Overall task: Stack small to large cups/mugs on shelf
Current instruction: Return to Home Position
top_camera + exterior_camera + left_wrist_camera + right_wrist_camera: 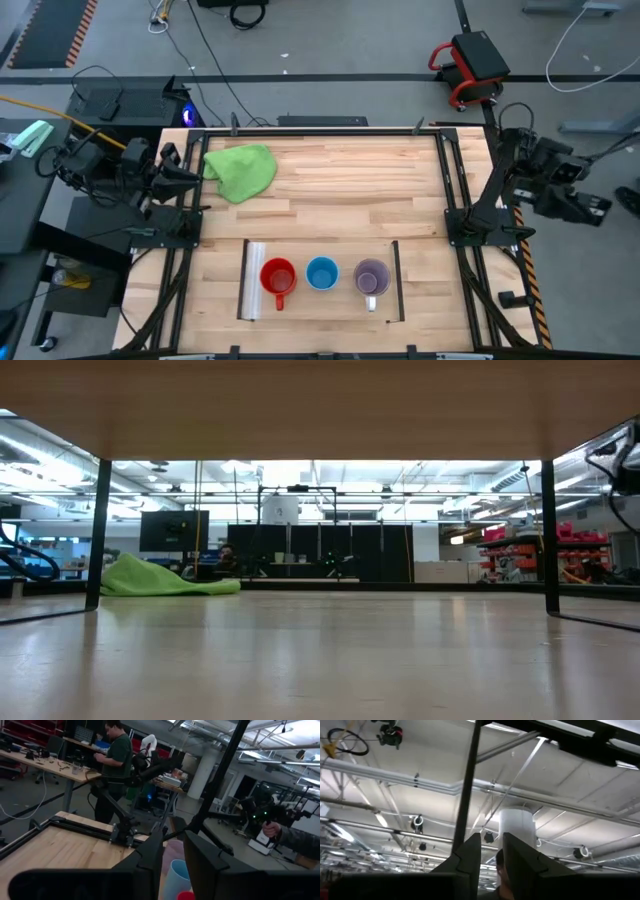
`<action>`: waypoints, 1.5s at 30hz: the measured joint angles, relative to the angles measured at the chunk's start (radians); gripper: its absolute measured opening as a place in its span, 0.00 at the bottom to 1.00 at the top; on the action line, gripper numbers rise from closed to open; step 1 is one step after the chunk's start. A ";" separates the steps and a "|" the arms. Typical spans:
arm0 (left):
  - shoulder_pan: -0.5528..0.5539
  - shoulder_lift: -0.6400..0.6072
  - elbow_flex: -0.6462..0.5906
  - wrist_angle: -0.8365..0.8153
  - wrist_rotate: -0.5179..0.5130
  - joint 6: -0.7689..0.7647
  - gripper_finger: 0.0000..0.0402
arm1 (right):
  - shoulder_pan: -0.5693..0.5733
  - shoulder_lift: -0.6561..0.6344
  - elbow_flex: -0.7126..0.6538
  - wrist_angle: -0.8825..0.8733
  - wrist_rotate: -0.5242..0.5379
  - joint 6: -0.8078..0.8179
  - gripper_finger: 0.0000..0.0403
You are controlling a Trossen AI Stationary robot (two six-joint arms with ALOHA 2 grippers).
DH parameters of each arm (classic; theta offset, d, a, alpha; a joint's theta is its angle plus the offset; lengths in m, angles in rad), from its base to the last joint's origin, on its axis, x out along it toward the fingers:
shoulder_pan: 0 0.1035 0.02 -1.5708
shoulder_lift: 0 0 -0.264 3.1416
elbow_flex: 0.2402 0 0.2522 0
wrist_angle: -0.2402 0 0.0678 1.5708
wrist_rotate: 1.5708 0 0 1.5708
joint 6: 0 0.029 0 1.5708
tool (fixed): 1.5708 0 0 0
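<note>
In the high view three cups stand upright in a row on the shelf (322,303), a light-wood panel near the table's near edge. They are a red mug (277,277) with its handle toward the near edge, a light-blue cup (321,272) and a purple mug (371,277) with a pale handle. A silvery rail (255,295) bounds the shelf on the left, a thin dark rail (397,280) on the right. My left gripper (192,176) is part open over the table's left edge; its wrist view shows the light-blue cup (175,876) beyond the fingers. My right gripper (598,208) is part open, folded back off the right edge.
A green cloth (242,170) lies crumpled at the far left of the table, also in the low view (165,578). Dark frame rails (447,180) run along both sides. A person (116,755) stands at a bench beyond the table. Bare wood lies between cloth and shelf.
</note>
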 joint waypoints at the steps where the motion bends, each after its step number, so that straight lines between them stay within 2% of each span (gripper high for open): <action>1: 0.000 -0.003 0.000 -0.003 0.000 0.002 0.22 | -0.016 -0.006 -0.008 0.002 -0.023 0.009 0.22; 10: 0.000 -0.139 0.000 -0.004 0.005 0.056 0.21 | -0.114 -0.078 -0.075 0.007 -0.141 0.009 0.22; 24: 0.000 -0.287 -0.006 -0.085 -0.007 0.051 0.22 | -0.168 -0.199 -0.219 0.036 -0.139 -0.022 0.22; 33: 0.000 -0.449 -0.142 -0.045 -0.021 0.054 0.21 | -0.172 -0.290 -0.337 0.084 -0.109 -0.119 0.22; 36: -0.001 -0.444 -0.147 -0.071 -0.022 0.068 0.21 | -0.186 -0.324 -0.361 0.087 -0.080 -0.130 0.22; 38: -0.004 -0.447 -0.137 -0.029 -0.014 0.076 0.21 | -0.200 -0.334 -0.366 0.090 -0.082 -0.155 0.22; 45: -0.013 -0.447 -0.148 -0.030 -0.037 0.116 0.22 | -0.277 -0.332 -0.383 0.062 -0.090 -0.219 0.22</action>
